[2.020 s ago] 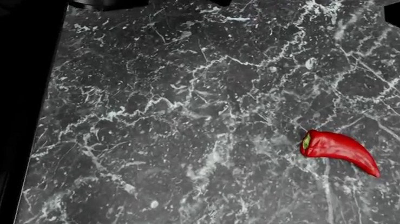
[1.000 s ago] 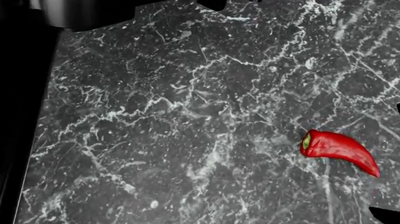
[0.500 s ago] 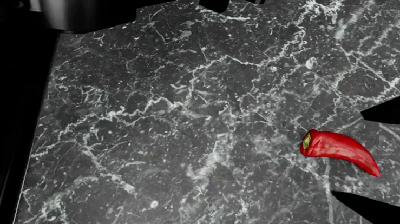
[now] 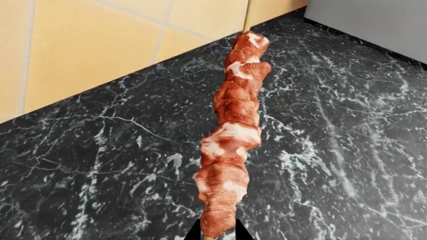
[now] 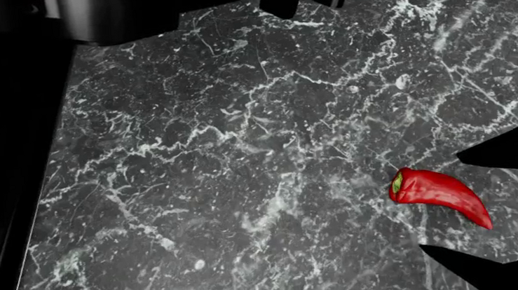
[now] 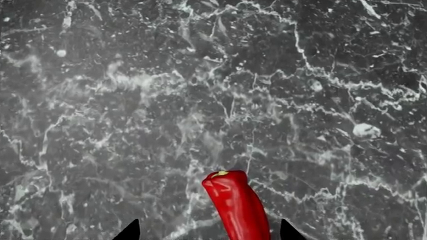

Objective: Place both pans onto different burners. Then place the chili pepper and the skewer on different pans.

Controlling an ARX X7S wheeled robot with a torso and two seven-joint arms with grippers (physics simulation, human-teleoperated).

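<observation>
No writing shows. The black marble worktop [image 5: 241, 153] meets yellow tiles [image 4: 87, 50]. The skewer [image 4: 230, 135] is gripped in the closed left end effector [image 4: 218, 234]. The right end effector [image 5: 490, 216], now nearer, is spread wide astride the pepper [image 5: 437, 195] lying on the worktop.

Table [image 5: 241, 160]: black marble, white veining, glossy. Wall [image 4: 87, 45] behind: pale yellow tiles, light grout lines. Grey panel [image 4: 373, 20] meets table at one corner. Lighting even.
</observation>
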